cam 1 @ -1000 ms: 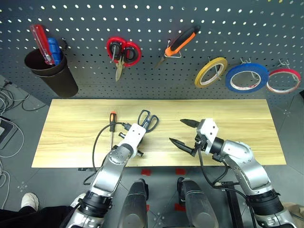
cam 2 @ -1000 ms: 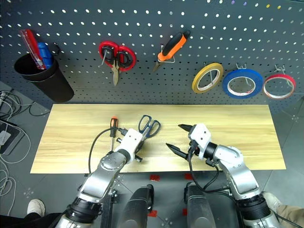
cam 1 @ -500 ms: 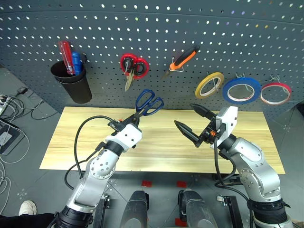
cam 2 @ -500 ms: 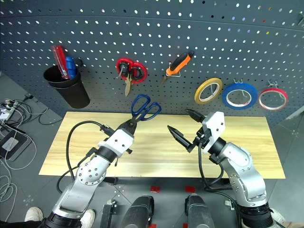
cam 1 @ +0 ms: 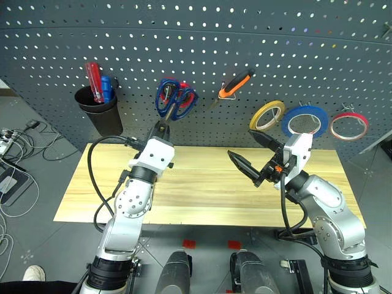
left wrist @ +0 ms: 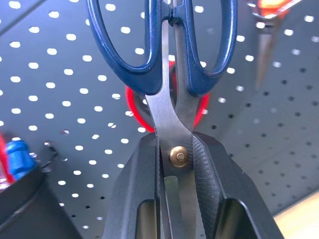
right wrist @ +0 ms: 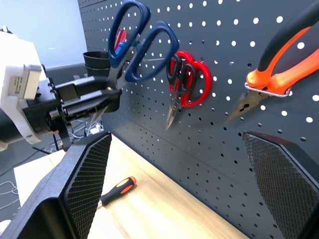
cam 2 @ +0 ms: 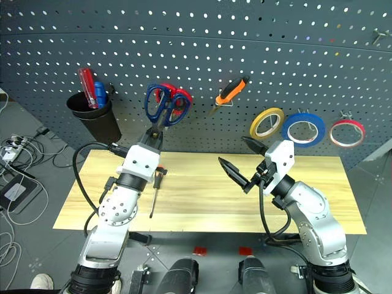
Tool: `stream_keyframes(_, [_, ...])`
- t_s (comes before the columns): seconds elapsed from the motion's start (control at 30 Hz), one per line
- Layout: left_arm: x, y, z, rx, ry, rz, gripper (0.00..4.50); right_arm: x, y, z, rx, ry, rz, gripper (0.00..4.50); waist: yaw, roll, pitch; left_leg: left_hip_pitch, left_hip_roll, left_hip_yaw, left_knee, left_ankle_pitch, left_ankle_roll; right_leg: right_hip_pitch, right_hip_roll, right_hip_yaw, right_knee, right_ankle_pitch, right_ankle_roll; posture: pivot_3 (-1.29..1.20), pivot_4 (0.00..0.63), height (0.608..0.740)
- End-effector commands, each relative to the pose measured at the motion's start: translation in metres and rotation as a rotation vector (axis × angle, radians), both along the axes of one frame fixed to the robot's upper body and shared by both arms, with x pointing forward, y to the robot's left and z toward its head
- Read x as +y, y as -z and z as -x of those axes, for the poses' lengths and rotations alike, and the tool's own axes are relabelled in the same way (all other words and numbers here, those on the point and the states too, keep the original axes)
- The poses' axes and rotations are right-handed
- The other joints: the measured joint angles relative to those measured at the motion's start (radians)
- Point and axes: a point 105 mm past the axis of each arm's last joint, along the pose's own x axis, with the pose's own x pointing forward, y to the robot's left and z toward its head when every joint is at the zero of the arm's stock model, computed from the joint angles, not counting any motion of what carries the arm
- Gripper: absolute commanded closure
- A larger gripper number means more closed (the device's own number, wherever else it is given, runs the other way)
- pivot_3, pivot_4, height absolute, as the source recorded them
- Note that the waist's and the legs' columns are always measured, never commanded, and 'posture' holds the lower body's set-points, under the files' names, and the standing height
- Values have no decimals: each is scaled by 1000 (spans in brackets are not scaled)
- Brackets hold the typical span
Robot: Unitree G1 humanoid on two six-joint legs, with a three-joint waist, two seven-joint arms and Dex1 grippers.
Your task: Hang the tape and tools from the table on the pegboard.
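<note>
Scissors (cam 2: 164, 104) with blue handles are being pinched by the blades in the left end effector (cam 2: 153, 136), handles up, right in front of the red scissors (right wrist: 188, 84) already hanging on the pegboard (cam 2: 257, 55). The risk lies there — the blue loops are overlapping the red ones, so a push toward that hook could be knocking the red pair loose or tangling the handles; the grip on smooth steel near the pivot is also looking prone to letting the scissors swivel. The right end effector (cam 2: 236, 160) is hanging spread wide and empty over the counter (cam 2: 202, 208), well apart from the left one. The screwdriver (cam 2: 155, 191) is lying on the counter near the left arm, not yet hung. The pliers (cam 2: 230, 92) and the tape (cam 2: 303, 127) are hanging on the pegboard. Open room seems to be lying between the red scissors and the cup (cam 2: 94, 116), and between the red scissors and the pliers — though whether a free hook is there, I cannot tell.
</note>
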Motion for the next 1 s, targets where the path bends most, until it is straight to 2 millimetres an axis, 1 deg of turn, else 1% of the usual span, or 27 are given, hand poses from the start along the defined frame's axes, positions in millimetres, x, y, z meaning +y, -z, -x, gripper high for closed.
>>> stream_keyframes(0.03, [1, -9, 7, -39, -15, 20, 3869, -4, -13, 1, -62, 10, -1, 0, 0, 0, 0, 0, 0, 0, 0, 0, 0, 0, 0, 0, 0, 0, 0, 105, 160, 740])
stream_keyframes(0.13, [6, 0, 7, 5, -31, 62, 3869, -5, -12, 0, -59, 17, 6, 0, 0, 0, -1, 0, 0, 0, 0, 0, 0, 0, 0, 1, 0, 0, 0, 104, 167, 740])
stream_keyframes(0.27, [5, 4, 6, 35, -22, 95, 3869, -5, -11, 1, -54, 23, 14, 0, 1, 0, -1, 1, 0, 0, 0, 0, 1, 0, 0, 0, 1, 0, 0, 104, 173, 740])
stream_keyframes(0.43, [9, 11, -2, 93, -32, 145, 3869, -4, -11, 1, -48, 26, 18, 0, 1, 0, -1, 1, 0, 0, 1, 0, 1, 1, 0, 1, 1, 0, 0, 103, 179, 740])
stream_keyframes(0.77, [-1, 22, -16, 189, 19, 185, 3869, -1, -11, 3, -37, 32, 22, 0, 1, 0, -1, 2, 0, 1, 1, -1, 2, 1, 0, 1, 1, 0, 0, 87, 190, 740])
stream_keyframes(0.83, [-3, 25, -18, 205, 29, 188, 3869, -1, -11, 3, -36, 36, 23, 0, 1, 0, -1, 2, 0, 1, 2, -2, 4, 2, 0, 1, 1, 0, 0, 84, 193, 740])
stream_keyframes(1.0, [0, 34, -23, 265, 15, 231, 3869, -2, -11, 3, -32, 44, 26, 0, 0, 0, -1, 3, 0, 1, 2, -2, 4, 2, 0, 2, 2, 0, 0, 76, 191, 740])
